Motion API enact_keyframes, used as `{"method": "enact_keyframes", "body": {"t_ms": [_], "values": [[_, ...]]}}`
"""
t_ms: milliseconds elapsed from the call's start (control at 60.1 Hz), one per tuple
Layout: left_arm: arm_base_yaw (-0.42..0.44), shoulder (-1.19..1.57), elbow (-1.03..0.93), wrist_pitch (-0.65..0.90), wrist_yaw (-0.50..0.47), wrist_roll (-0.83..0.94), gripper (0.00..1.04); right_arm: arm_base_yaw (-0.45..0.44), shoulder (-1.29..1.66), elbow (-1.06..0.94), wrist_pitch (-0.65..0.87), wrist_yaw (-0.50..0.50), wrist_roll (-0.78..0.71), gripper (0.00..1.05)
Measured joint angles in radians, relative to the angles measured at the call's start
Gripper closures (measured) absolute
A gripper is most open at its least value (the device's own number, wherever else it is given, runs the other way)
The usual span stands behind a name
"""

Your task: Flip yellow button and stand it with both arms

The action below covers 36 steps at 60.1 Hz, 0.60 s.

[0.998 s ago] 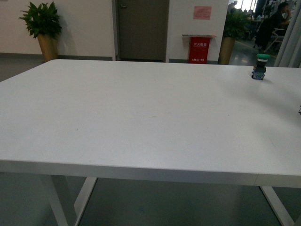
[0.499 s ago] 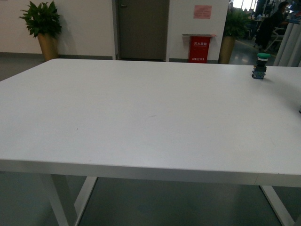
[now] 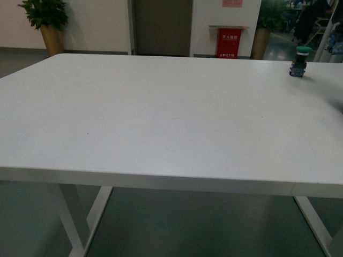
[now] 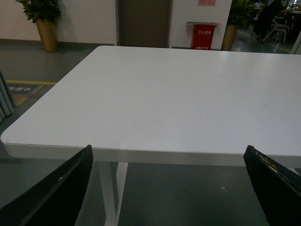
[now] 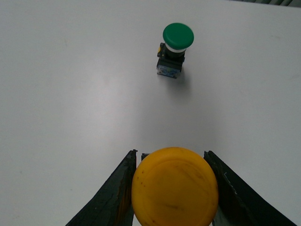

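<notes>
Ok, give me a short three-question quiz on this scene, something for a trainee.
1. True or false: the green button lies on its side on the table.
2. Pick one: the right hand is closed on A) the yellow button, B) the green button, C) nothing.
3. Fill in: the left hand has its fingers ___, with nothing between them.
Key: 1 false, it stands cap up; 2 A; 3 open.

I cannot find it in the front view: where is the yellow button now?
The right wrist view shows the yellow button between the fingers of the right tool, over the white table, with the green button standing farther ahead.
</notes>
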<state>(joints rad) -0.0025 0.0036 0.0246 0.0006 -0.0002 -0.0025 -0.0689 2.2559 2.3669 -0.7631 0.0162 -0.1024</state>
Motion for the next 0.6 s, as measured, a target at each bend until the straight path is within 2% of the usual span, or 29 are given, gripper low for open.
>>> {"method": "enact_keyframes", "body": {"t_ms": [333, 599], "values": [[0.0, 0.0, 0.0, 0.0, 0.0, 0.0, 0.06, 0.003, 0.128, 0.128, -0.039, 0.006, 0.022, 0.68], [0.0, 0.0, 0.0, 0.0, 0.0, 0.0, 0.06, -0.016, 0.162, 0.12, -0.029, -0.029, 0.021, 0.68]]}}
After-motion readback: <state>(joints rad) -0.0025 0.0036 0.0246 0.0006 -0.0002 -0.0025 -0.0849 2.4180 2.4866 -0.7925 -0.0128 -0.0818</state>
